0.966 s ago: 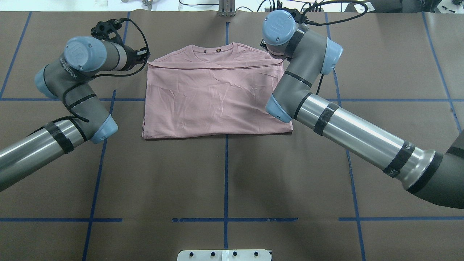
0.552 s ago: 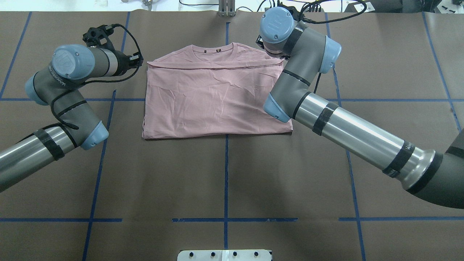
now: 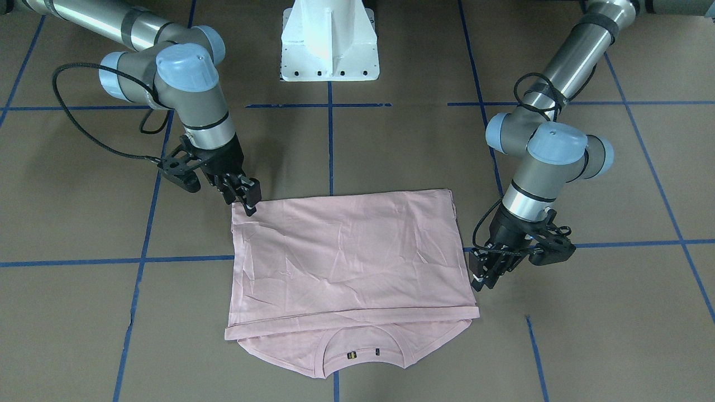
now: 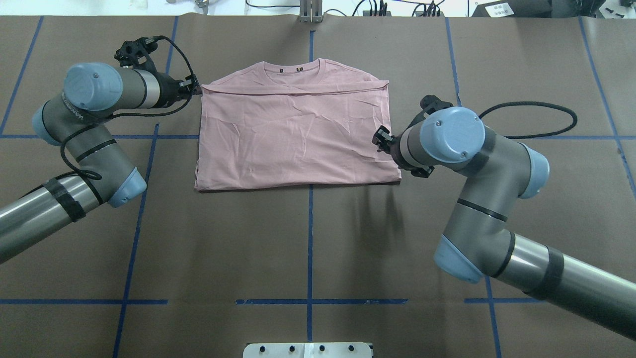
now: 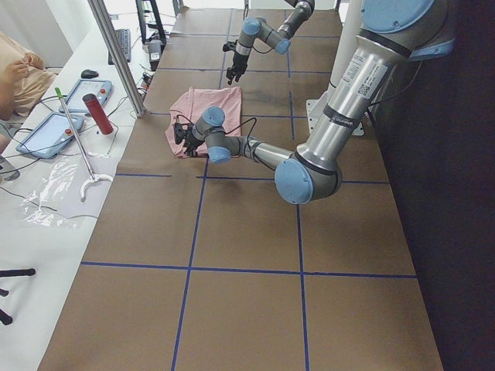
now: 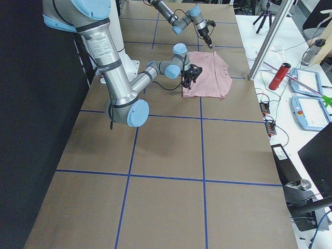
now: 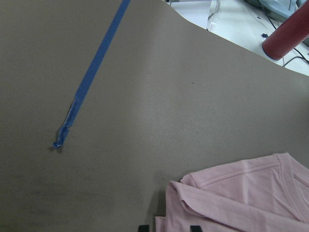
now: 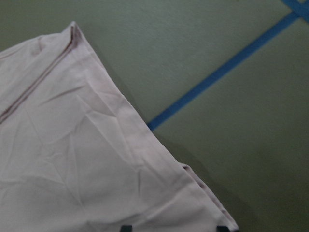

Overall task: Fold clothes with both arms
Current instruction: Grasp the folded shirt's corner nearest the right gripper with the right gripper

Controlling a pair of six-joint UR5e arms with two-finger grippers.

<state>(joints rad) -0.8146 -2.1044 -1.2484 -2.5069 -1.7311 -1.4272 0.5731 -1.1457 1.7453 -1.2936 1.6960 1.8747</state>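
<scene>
The pale pink T-shirt (image 4: pixel 293 134) lies folded and front up on the brown table, its collar (image 4: pixel 293 67) at the far edge. My left gripper (image 4: pixel 195 89) sits low at the shirt's far-left corner. In the left wrist view its fingertips (image 7: pixel 194 227) stand apart, with the shirt's edge (image 7: pixel 231 198) between them. My right gripper (image 4: pixel 380 139) is at the shirt's right edge near the front corner. It is open, both tips (image 8: pixel 222 227) over the cloth (image 8: pixel 72 145). From across the table the left gripper (image 3: pixel 477 279) and right gripper (image 3: pixel 249 206) flank the shirt (image 3: pixel 352 262).
The white pedestal base (image 3: pixel 329 39) stands at the robot's side of the table. Blue tape lines (image 4: pixel 309 238) cross the brown cover. Beyond the far edge are a metal post (image 5: pixel 116 54), a red bottle (image 5: pixel 98 114), tablets and a seated person (image 5: pixel 19 73).
My right arm has swung back from the shirt's far-right corner to its right edge near the front. The left gripper drew slightly toward me, staying by the far-left corner.
</scene>
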